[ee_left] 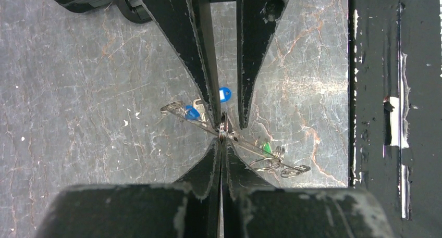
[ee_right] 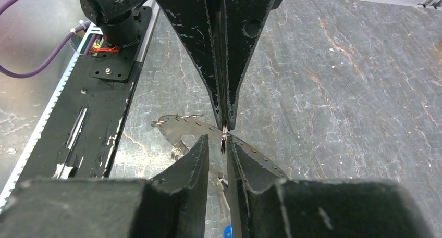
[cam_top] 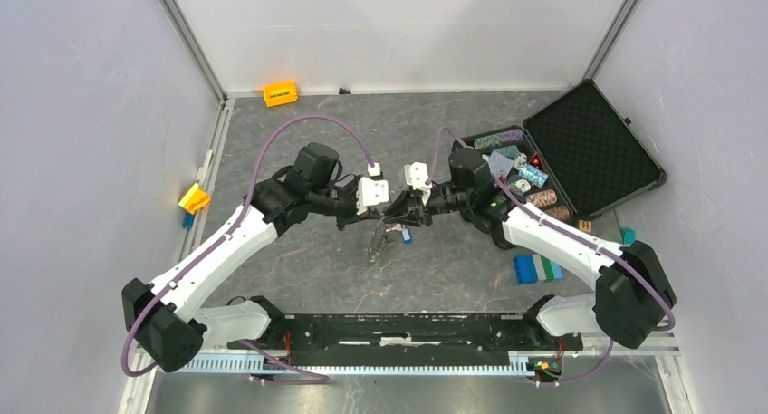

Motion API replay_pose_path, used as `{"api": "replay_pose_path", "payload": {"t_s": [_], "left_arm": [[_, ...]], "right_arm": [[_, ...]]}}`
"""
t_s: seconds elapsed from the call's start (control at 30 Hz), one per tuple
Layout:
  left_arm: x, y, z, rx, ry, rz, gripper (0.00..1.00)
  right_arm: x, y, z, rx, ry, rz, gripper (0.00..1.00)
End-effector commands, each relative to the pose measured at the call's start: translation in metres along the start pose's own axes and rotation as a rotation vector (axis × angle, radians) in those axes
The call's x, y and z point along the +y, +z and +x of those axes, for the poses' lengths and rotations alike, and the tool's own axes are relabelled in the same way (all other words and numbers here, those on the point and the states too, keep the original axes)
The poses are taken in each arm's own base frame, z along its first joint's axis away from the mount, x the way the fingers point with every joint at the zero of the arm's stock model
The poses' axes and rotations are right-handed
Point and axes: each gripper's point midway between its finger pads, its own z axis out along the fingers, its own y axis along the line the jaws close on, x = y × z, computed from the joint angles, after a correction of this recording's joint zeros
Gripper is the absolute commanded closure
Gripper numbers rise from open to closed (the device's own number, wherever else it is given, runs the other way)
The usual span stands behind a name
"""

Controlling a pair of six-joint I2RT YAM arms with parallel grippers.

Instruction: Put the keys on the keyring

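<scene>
Left fingers [ee_left: 206,167] pinching keyring [ee_right: 253,153], right fingers [ee_right: 193,155] parted, facing tip-to-tip

Tabletop [cam_top: 317,278] is logged dark grey, marbled with pale and rusty veins. Keyring [ee_right: 193,124] is noted silvery-grey, with dots along its band. Keys [ee_left: 198,105] are seen silver, with blue tags [ee_left: 224,94] and a green tag [ee_left: 267,147]. Case [cam_top: 593,151], upper right, is marked black and its chips [cam_top: 532,174] striped. Block [cam_top: 280,93], upper left, is tagged orange. Cables [cam_top: 299,122] are noted purple.

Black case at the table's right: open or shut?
Open. The case has its lid laid back, foam lining showing, and the striped chips inside are exposed.
</scene>
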Motion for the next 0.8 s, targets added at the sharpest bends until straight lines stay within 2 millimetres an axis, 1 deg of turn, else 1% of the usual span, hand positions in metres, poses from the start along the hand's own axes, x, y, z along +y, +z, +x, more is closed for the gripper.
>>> {"api": "replay_pose_path", "payload": {"t_s": [0.0,0.1,0.17,0.3,0.57,0.67,0.77], "left_arm": [[0.010,-0.005,-0.022,-0.044,0.054,-0.027,0.98],[0.011,-0.004,-0.021,-0.039,0.050,-0.026,0.98],[0.011,-0.004,-0.021,-0.039,0.047,-0.026,0.98],[0.013,-0.006,-0.027,-0.065,0.037,-0.042,0.98],[0.008,-0.013,-0.042,-0.132,0.025,-0.036,0.98],[0.015,-0.015,-0.043,-0.126,0.026,-0.071,0.98],[0.020,-0.016,-0.043,-0.124,0.027,-0.100,0.98]], "right_arm": [[-0.003,0.005,-0.019,-0.044,-0.037,-0.016,0.78],[-0.003,0.007,-0.018,-0.042,-0.035,-0.016,0.89],[-0.006,0.006,-0.018,-0.039,-0.034,-0.001,1.00],[-0.012,0.005,-0.014,-0.033,-0.029,0.042,1.00],[-0.014,0.007,-0.003,-0.046,0.024,0.077,1.00],[-0.011,0.009,-0.004,-0.061,0.053,0.062,1.00],[-0.011,0.011,0.000,-0.061,0.072,0.065,1.00]]}}
